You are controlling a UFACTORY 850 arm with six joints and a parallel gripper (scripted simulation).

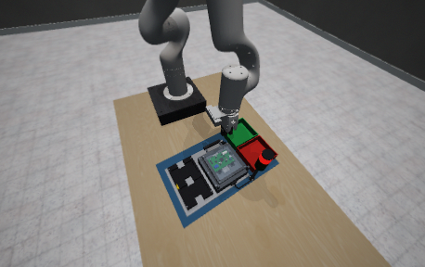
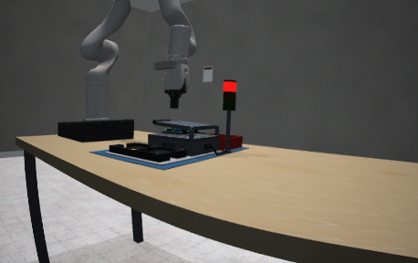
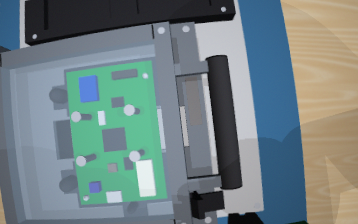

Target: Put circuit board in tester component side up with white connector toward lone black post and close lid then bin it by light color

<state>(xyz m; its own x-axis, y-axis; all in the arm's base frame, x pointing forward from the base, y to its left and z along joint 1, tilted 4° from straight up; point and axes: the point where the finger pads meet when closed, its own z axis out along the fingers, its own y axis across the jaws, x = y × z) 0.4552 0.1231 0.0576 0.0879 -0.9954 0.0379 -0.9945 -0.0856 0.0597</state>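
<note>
My gripper is shut and empty, above the tester's handle side; a black fingertip shows at the wrist view's bottom edge. The green board lies component side up in the grey tester, under the clear lid. The lid is down, nearly level; I cannot tell if it is latched. Its dark handle is beside the small black tab. The white connector is at the board's lower right. The lone post cannot be made out surely. The signal light is red.
The black tray is empty beside the tester. The green bin and red bin stand on its other side. The light's pole rises near the red bin. A blue mat is underneath.
</note>
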